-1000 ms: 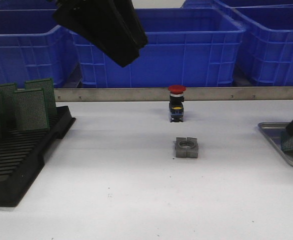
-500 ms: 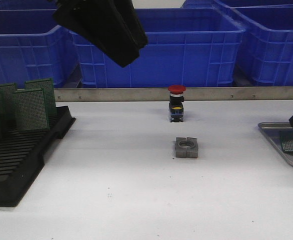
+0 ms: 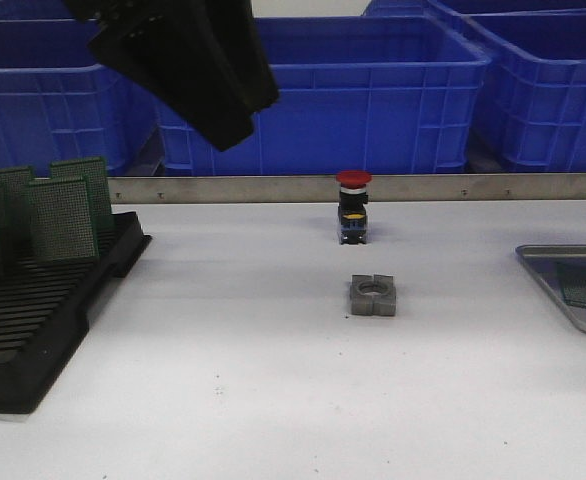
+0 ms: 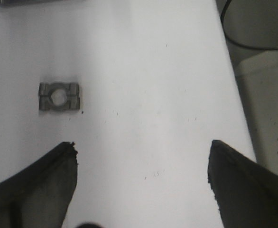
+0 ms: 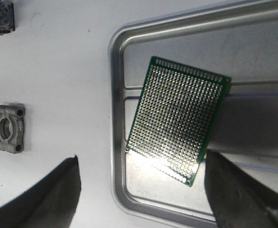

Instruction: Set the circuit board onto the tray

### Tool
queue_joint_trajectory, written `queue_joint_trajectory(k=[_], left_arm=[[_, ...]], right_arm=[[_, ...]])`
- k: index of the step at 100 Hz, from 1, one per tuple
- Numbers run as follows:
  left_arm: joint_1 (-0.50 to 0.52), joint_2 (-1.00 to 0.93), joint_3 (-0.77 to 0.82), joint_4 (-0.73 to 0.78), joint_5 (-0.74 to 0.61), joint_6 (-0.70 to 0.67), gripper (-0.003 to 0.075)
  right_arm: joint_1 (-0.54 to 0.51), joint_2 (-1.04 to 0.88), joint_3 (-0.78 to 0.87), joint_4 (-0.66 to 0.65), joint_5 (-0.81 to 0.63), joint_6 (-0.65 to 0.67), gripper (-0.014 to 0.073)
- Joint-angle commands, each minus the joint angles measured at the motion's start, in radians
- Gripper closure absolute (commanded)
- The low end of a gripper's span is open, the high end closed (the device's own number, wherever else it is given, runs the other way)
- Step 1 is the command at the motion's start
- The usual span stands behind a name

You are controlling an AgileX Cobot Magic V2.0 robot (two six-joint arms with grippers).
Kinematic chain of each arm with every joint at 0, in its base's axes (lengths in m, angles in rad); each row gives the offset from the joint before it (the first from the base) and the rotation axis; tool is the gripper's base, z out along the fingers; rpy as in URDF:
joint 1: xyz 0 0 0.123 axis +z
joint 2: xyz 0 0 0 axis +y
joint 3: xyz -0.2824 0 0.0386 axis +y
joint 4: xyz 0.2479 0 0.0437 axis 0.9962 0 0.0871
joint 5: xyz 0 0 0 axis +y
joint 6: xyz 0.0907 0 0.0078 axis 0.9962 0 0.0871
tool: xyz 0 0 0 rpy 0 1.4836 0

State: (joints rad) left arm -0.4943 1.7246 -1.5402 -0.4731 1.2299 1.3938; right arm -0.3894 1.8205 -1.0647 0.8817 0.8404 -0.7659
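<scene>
**Circuit board flat on the tray at the right edge**

The circuit board (image 5: 179,119) lies flat inside the tray (image 5: 117,118), turned at an angle to the rim, one long edge close to the tray's wall; in the front view both sit at the far right of the frame, cut off by its edge. The right hand (image 5: 141,190) hangs above them with its fingers spread wide and nothing between them; only a dark sliver of it shows at the right edge of the front view.

The left hand (image 4: 141,175) is high in the upper left of the front view, fingers wide apart and empty, over bare surface (image 3: 273,380).

Open room runs across the middle and lower part of the front view. Two small things stand in it, well apart from the tray: a grey metal block (image 3: 374,296) with a round hole at centre, and behind it a red-capped push button (image 3: 353,208) near the metal rail.

At lower left a black slotted rack (image 3: 43,320) holds several green boards (image 3: 61,218) standing upright in its rear slots. Blue bins (image 3: 373,95) line the top of the frame behind the rail; their contents cannot be seen.
</scene>
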Motion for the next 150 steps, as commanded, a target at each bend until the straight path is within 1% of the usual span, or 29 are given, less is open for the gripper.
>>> queue_joint_trajectory(k=[1,8,18,41,57,82,111,142,147,150], left_arm=[[0.026,-0.048,-0.034,0.077,0.009,-0.011,0.0184],[0.058,-0.048,-0.034,0.150,-0.002,-0.011,0.0184],[0.120,-0.048,-0.034,0.203,-0.038,-0.011,0.0184],[0.281,-0.036,-0.034,0.214,-0.135,-0.005,0.0184],[0.334,0.002,-0.034,0.248,-0.177,-0.003,0.0184],[0.350,0.072,-0.034,0.319,-0.197,-0.003,0.0184],[0.350,0.131,-0.034,0.319,-0.261,-0.003,0.0184],[0.350,0.170,-0.034,0.319,-0.242,-0.007,0.0185],[0.350,0.170,-0.034,0.319,-0.234,-0.007,0.0197],[0.350,0.170,-0.034,0.319,-0.226,-0.007,0.0222]], right_arm=[[-0.005,-0.055,-0.021,0.026,0.018,-0.001,0.0032],[-0.005,-0.055,-0.021,0.026,0.021,-0.001,0.0032],[-0.005,-0.055,-0.021,0.026,0.023,-0.001,0.0032],[-0.005,-0.055,-0.021,0.027,0.023,-0.001,0.0032],[-0.005,-0.055,-0.021,0.027,0.024,-0.001,0.0032],[-0.005,-0.055,-0.021,0.027,0.035,-0.001,0.0032],[-0.005,-0.055,-0.021,0.027,0.040,-0.001,0.0032],[-0.005,-0.055,-0.021,0.028,0.043,-0.001,0.0032],[-0.005,-0.055,-0.021,0.028,0.045,-0.001,0.0032],[-0.005,-0.055,-0.021,0.028,0.046,-0.001,0.0032]])
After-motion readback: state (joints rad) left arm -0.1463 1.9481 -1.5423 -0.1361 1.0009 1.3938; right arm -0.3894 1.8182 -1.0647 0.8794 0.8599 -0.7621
